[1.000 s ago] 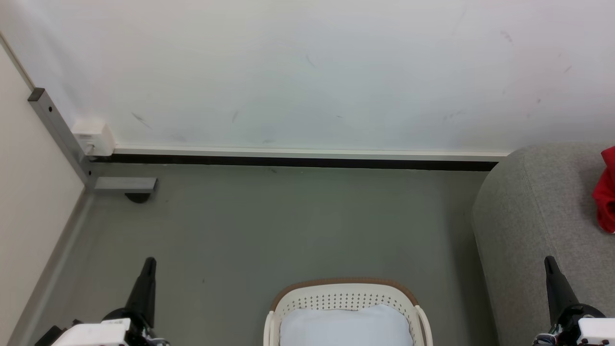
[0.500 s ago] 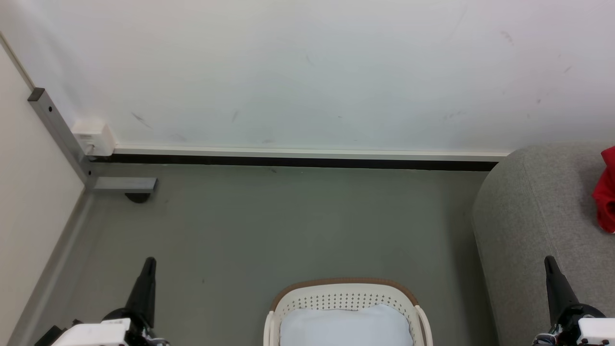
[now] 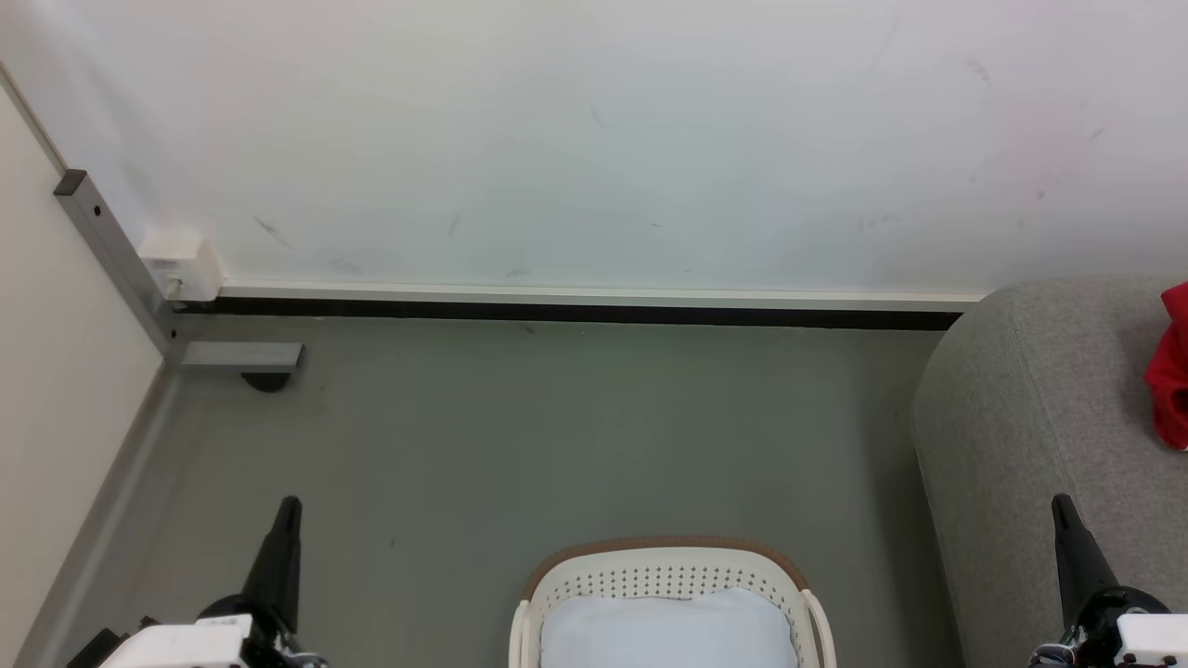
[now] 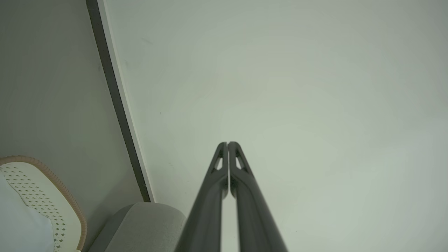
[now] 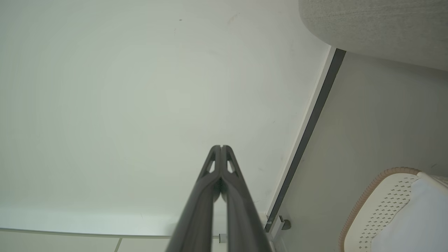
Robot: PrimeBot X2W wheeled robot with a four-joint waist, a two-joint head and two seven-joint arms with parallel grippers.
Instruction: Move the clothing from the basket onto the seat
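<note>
The cream basket (image 3: 666,566) with its brown rim stands on the floor at the bottom centre of the head view, and a pale blue-white piece of clothing lies in it. A piece of red clothing (image 3: 1171,371) rests on the grey sofa seat (image 3: 1030,417) at the right edge. My left gripper (image 3: 290,507) is at the lower left, shut, fingers pressed together with nothing between them (image 4: 228,144). My right gripper (image 3: 1060,503) is at the lower right over the sofa's front, shut and empty too (image 5: 221,147). Both are well apart from the basket.
A white wall with a dark baseboard (image 3: 575,312) runs across the back. A grey metal post (image 3: 111,250) with a white box (image 3: 178,264) stands in the left corner. Grey floor (image 3: 557,436) lies between the wall, basket and sofa.
</note>
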